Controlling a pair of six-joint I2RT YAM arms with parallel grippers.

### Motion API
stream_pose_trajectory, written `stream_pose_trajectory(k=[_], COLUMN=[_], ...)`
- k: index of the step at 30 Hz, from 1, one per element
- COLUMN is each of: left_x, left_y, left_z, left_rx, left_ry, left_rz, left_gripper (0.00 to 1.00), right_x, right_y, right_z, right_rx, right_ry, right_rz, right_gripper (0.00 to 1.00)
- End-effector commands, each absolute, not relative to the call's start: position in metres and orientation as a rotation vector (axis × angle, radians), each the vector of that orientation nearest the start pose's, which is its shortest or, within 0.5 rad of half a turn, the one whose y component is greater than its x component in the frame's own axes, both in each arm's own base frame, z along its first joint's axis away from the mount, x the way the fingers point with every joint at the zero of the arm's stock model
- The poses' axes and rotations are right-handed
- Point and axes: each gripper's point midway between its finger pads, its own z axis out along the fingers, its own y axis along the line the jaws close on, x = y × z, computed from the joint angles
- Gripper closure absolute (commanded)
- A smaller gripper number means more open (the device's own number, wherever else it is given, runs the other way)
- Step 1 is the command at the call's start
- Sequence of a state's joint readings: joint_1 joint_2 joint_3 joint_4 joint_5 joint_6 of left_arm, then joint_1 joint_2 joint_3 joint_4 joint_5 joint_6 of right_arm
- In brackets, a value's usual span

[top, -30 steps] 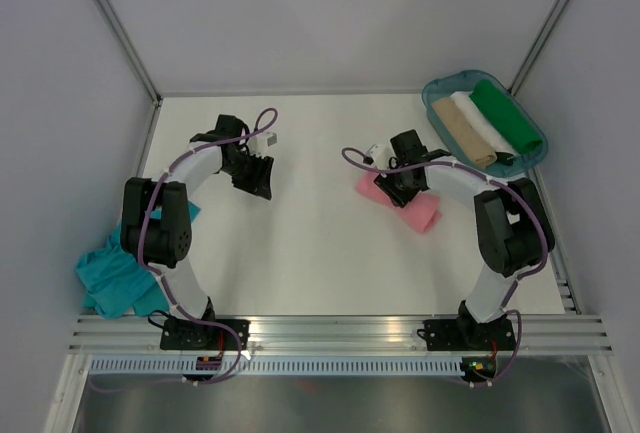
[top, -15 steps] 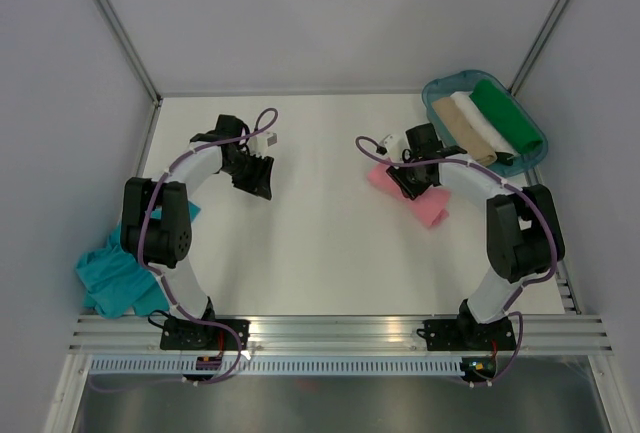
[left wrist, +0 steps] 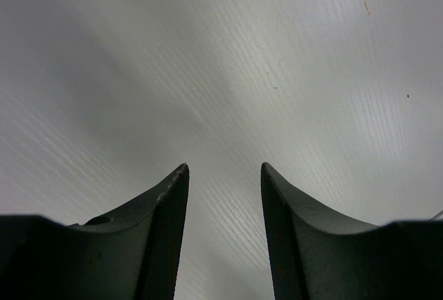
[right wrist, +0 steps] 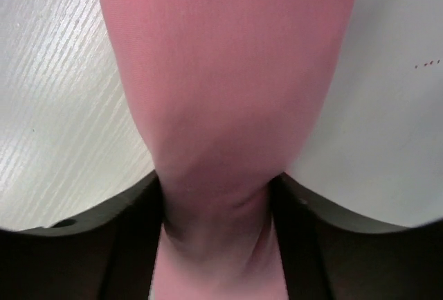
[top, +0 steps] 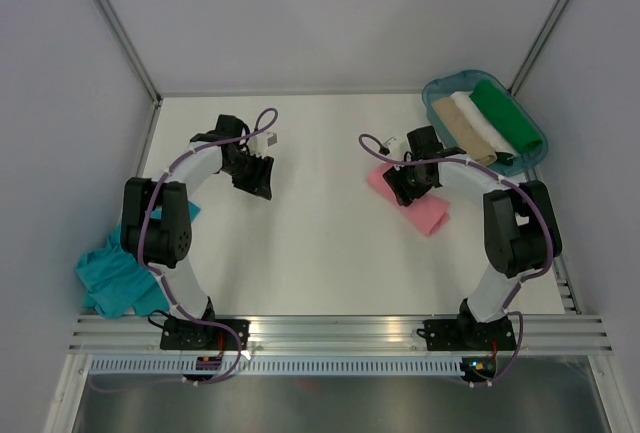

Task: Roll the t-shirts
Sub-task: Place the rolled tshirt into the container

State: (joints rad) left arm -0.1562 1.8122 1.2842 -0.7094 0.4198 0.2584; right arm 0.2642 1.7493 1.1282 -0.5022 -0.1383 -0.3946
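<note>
A rolled salmon-pink t-shirt (top: 428, 213) lies on the white table right of centre. My right gripper (top: 405, 185) is opening at its far left end. In the right wrist view the pink cloth (right wrist: 228, 71) narrows between the fingers of my right gripper (right wrist: 218, 196). A teal-blue t-shirt (top: 112, 278) lies crumpled at the table's left edge, beside the left arm's base. My left gripper (top: 255, 183) hovers over bare table at the left. It stands open in the left wrist view, with only tabletop between the fingers of my left gripper (left wrist: 223, 175).
A blue-green plastic tray (top: 436, 92) stands at the back right corner. It holds a beige roll (top: 462, 133), a white roll (top: 478, 116) and a green roll (top: 506, 118). Grey walls and metal posts close in the table on three sides.
My right gripper has carried the pink roll a little to the right, toward the tray. The left arm has not moved.
</note>
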Motion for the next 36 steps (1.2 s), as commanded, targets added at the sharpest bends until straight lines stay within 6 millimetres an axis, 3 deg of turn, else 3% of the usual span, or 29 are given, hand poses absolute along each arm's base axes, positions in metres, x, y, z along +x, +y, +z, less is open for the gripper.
stream_pose_trajectory(k=[1, 3, 4, 8, 11, 22, 25, 28, 29, 32, 34, 36], left_x=[0.359, 0.358, 0.359, 0.359, 0.359, 0.358, 0.360, 0.362, 0.361, 0.361, 0.361, 0.362], left_y=[-0.117, -0.117, -0.117, -0.118, -0.118, -0.117, -0.117, -0.117, -0.117, -0.116, -0.116, -0.116], left_z=[0.071, 0.070, 0.070, 0.071, 0.071, 0.069, 0.071, 0.072, 0.072, 0.072, 0.071, 0.071], left_rx=[0.691, 0.689, 0.689, 0.689, 0.691, 0.689, 0.689, 0.690, 0.690, 0.690, 0.690, 0.688], left_ry=[2.613, 2.615, 2.615, 2.611, 2.612, 2.617, 2.612, 2.607, 2.608, 2.609, 2.612, 2.611], left_rz=[-0.550, -0.553, -0.553, -0.554, -0.556, -0.555, -0.552, -0.543, -0.544, -0.539, -0.539, -0.540], left_gripper=[0.49, 0.49, 0.48, 0.49, 0.48, 0.49, 0.49, 0.49, 0.49, 0.49, 0.49, 0.49], right_x=[0.359, 0.355, 0.352, 0.349, 0.343, 0.324, 0.322, 0.323, 0.327, 0.332, 0.337, 0.341], right_y=[0.113, 0.117, 0.116, 0.106, 0.114, 0.090, 0.087, 0.088, 0.085, 0.084, 0.080, 0.078], right_z=[0.039, 0.040, 0.037, 0.026, 0.021, -0.020, -0.027, -0.029, -0.027, -0.022, -0.017, -0.013], right_rx=[-0.865, -0.870, -0.869, -0.863, -0.879, -0.930, -0.937, -0.936, -0.927, -0.915, -0.889, -0.879], right_ry=[2.521, 2.524, 2.536, 2.579, 2.600, 2.765, 2.790, 2.794, 2.788, 2.763, 2.746, 2.729], right_rz=[0.205, 0.244, 0.243, 0.174, 0.243, 0.012, 0.003, 0.004, -0.036, -0.048, -0.088, -0.098], right_gripper=[0.31, 0.07, 0.02, 0.02, 0.02, 0.02, 0.09, 0.41, 0.58, 0.70, 1.00, 1.00])
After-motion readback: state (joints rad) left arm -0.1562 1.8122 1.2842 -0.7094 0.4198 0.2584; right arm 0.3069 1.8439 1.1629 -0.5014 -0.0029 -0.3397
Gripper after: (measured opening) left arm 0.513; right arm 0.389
